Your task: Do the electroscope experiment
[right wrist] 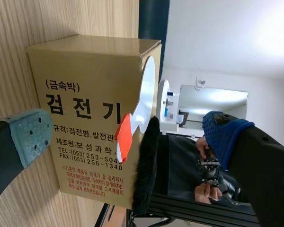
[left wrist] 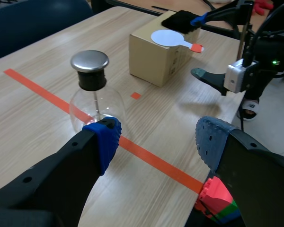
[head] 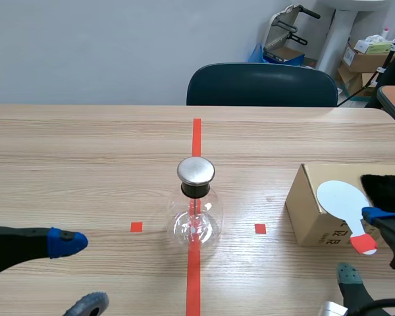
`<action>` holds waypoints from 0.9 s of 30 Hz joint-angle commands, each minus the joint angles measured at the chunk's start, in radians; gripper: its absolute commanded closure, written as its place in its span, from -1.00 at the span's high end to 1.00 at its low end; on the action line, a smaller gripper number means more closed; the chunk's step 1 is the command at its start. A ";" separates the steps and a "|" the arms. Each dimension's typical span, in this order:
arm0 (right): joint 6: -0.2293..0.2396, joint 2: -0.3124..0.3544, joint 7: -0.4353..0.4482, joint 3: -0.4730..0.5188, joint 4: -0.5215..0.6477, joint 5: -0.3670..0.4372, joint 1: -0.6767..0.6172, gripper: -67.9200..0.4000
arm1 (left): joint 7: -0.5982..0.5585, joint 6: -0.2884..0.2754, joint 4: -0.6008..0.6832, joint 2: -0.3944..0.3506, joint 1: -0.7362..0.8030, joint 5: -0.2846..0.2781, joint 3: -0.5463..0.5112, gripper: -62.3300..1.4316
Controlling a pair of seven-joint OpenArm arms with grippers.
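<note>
Wood-grain table, dark chair behind it at top centre, cartons upper right. The electroscope flask sits centre frame on the red tape line, metal cap up. The cardboard box at right carries the white paddle and the black fur just beside it.

My right gripper is lower right, fingers spread. The paddle's red handle overhangs the box edge between them, unpinched. Risk: if I close off-centre I snag the fur or lever the paddle off. The box looks light and may slide. My left gripper is lower left, also spread, near the flask. A careless sweep tips the glass. In the way: only the fur crowding the handle.
</note>
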 commanded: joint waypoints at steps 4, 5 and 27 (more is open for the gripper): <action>-0.058 0.009 -0.019 0.003 0.012 0.000 0.006 1.00 | -0.023 -0.002 0.018 -0.018 0.005 -0.013 0.028 0.19; -0.058 0.009 -0.024 0.003 0.012 0.000 0.006 0.94 | -0.025 -0.002 0.018 -0.026 0.006 -0.013 0.037 0.19; -0.058 0.009 -0.045 0.004 0.012 -0.001 0.007 -0.96 | -0.021 -0.002 0.018 -0.053 0.008 -0.014 0.074 0.19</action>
